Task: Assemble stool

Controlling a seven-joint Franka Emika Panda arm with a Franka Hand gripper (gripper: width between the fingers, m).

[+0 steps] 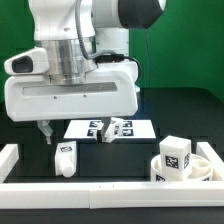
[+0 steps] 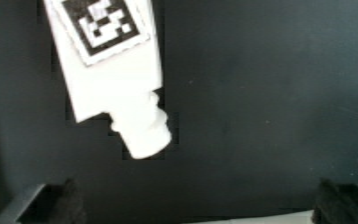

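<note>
Fingers (image 2: 48, 203) spread wide, dark tips at either side of the wrist view, nothing held between them; we note only bare black surface (image 2: 247, 120) in the gap. Short chunky white plastic leg (image 2: 119, 85) with a black-and-white square tag lies on that surface ahead of the fingers, clear of both tips, angled and nearer one finger than the other. In the exterior view we see the same leg (image 1: 66, 158) on the black surface (image 1: 120, 160), just beside and below the fingers (image 1: 46, 132), which hang under the big white arm body (image 1: 70, 95); no contact seen. Thin flat white marker board (image 1: 140, 128) lies behind the leg. Round thick white disc seat (image 1: 205, 165) sits well apart at the exterior view's right; a tagged white chunky piece (image 1: 176, 152) stands at it; on it or before it, we cannot tell. Long white edge rail (image 1: 100, 190) runs along the near side.
</note>
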